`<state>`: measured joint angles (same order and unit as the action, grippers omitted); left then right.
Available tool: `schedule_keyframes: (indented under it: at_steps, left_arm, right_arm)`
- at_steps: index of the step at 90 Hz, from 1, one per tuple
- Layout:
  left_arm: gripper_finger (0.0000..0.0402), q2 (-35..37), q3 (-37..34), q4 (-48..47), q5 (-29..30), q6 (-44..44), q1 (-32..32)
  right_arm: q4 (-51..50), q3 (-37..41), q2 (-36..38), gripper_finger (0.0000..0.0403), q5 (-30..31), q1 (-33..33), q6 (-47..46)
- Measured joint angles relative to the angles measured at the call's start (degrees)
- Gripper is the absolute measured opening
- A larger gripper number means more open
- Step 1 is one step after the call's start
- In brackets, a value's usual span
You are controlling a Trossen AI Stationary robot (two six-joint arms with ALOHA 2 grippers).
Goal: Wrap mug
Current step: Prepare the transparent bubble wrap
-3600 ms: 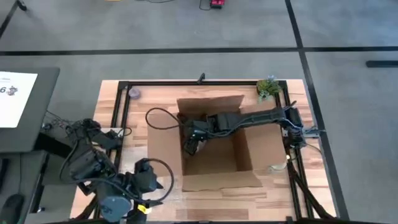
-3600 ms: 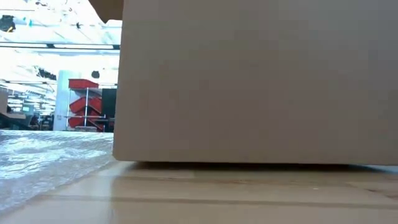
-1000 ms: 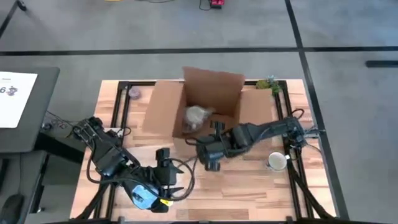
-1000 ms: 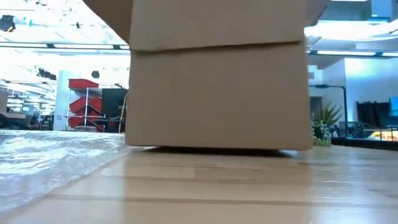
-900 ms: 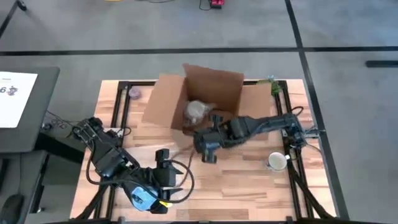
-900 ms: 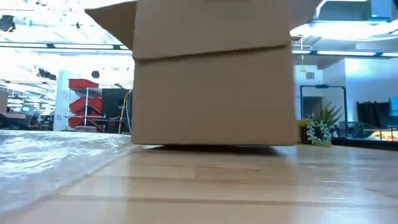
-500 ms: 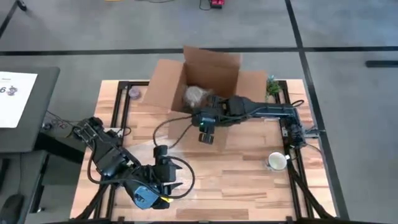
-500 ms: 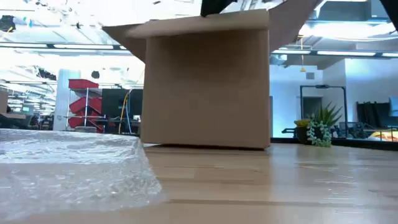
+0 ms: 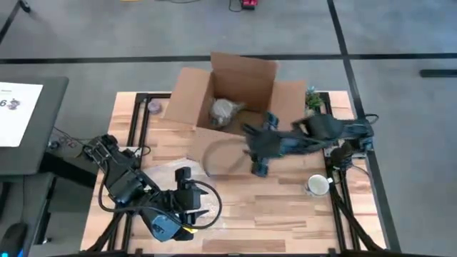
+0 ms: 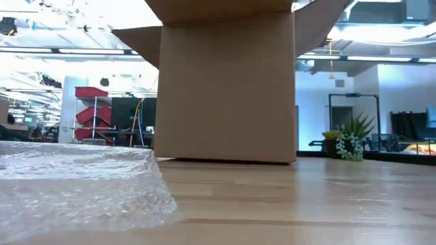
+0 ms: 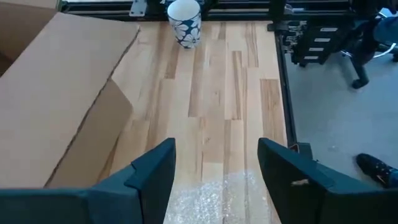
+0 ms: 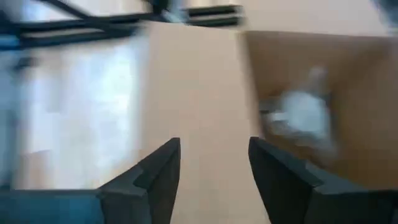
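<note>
Mug (image 9: pixel 316 185) stands on the wooden table (image 9: pixel 285 207); both hands (image 9: pixel 187 191) (image 9: pixel 258 168) gape empty.

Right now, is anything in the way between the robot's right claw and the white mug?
Nothing visible is. The right end effector, fingers open, hangs over the cardboard box's near flap. The mug stands apart near the table's right edge, with only bare wood between them.

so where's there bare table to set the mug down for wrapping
Bare wood lies between the bubble wrap and the mug, along the near side in front of the cardboard box. The far side is crowded by the box; the right gripper hangs over its near flap, the left gripper over the wrap.
</note>
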<state>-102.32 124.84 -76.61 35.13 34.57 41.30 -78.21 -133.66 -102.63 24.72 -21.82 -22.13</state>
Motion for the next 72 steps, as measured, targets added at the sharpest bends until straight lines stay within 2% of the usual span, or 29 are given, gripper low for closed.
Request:
schedule_keyframes:
  at_steps: [8, 20, 33, 46, 52, 58, 72]
  left_arm:
    - [0.0207, 0.0, 0.0, 0.0, 0.1, 0.0, 0.0]
    - [0.0207, 0.0, 0.0, 0.5, 0.1, 0.0, 0.0]
    - [0.0207, 0.0, 0.0, 1.1, -1.9, 0.1, 0.0]
    - [0.0207, 0.0, 0.0, 1.4, -4.7, -0.2, 0.0]
    - [0.0207, 0.0, 0.0, 2.1, -5.9, -0.9, 0.0]
    - [0.0207, 0.0, 0.0, 3.0, -7.5, -1.1, 0.0]
    - [0.0207, 0.1, 0.0, 3.1, -11.4, 0.4, 0.4]
  right_arm:
    - [-2.8, 0.0, 0.4, 0.0178, -2.5, -6.2, -6.4]
    - [-11.8, 1.7, -0.6, 0.0178, -4.8, -15.3, -24.1]
    - [-11.9, 14.0, 0.2, 0.0178, -8.1, -22.4, -41.3]
    - [-12.1, 29.0, 3.1, 0.0183, -12.1, -25.9, -56.3]
    - [-11.8, 35.6, 4.5, 0.0191, -15.5, -26.1, -62.7]
    - [-11.9, 41.6, 6.6, 0.0201, -16.1, -26.0, -68.2]
    - [-11.0, 52.7, 11.7, 0.0219, -18.4, -23.8, -73.8]
